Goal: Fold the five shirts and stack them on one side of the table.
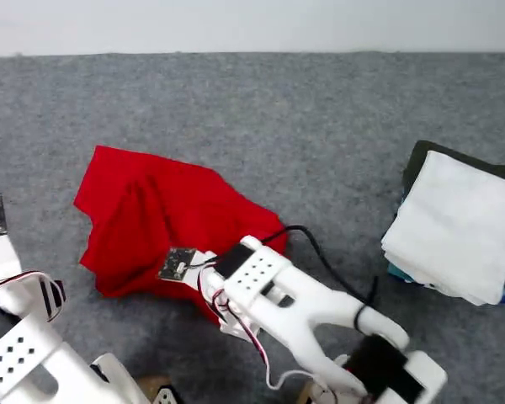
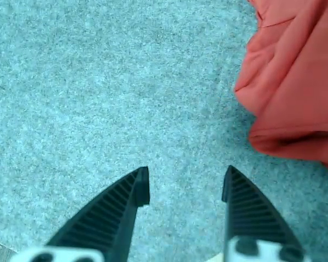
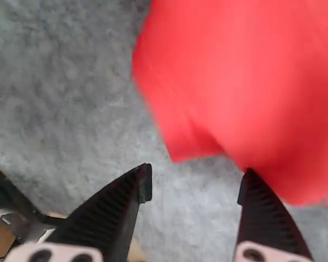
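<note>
While left hand (image 2: pixel 187 170) and right hand (image 3: pixel 197 169) gape empty, red shirt (image 1: pixel 164 219) lies crumpled.

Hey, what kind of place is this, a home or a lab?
Probably a robot lab bench: two white arms at a grey table, a crumpled red shirt, and a stack of folded shirts at one side.

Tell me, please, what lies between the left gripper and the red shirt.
Bare grey table separates left gripper and red shirt, in the left wrist view.
</note>
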Controlling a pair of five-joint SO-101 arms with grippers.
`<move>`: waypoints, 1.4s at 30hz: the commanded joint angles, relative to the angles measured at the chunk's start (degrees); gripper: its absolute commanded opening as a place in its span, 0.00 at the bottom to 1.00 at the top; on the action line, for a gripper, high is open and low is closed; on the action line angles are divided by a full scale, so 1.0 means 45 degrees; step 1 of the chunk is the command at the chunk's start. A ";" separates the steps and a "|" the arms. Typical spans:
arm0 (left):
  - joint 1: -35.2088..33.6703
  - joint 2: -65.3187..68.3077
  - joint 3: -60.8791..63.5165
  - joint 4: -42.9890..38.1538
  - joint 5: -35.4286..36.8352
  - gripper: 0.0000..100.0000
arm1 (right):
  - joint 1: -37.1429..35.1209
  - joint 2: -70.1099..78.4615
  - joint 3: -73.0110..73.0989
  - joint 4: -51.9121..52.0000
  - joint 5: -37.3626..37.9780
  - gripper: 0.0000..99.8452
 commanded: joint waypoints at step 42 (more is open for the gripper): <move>0.2969 -0.0117 -0.0713 -0.0293 0.0098 0.23 | 0.7805 -0.4054 -0.2852 0.3253 0.3849 0.01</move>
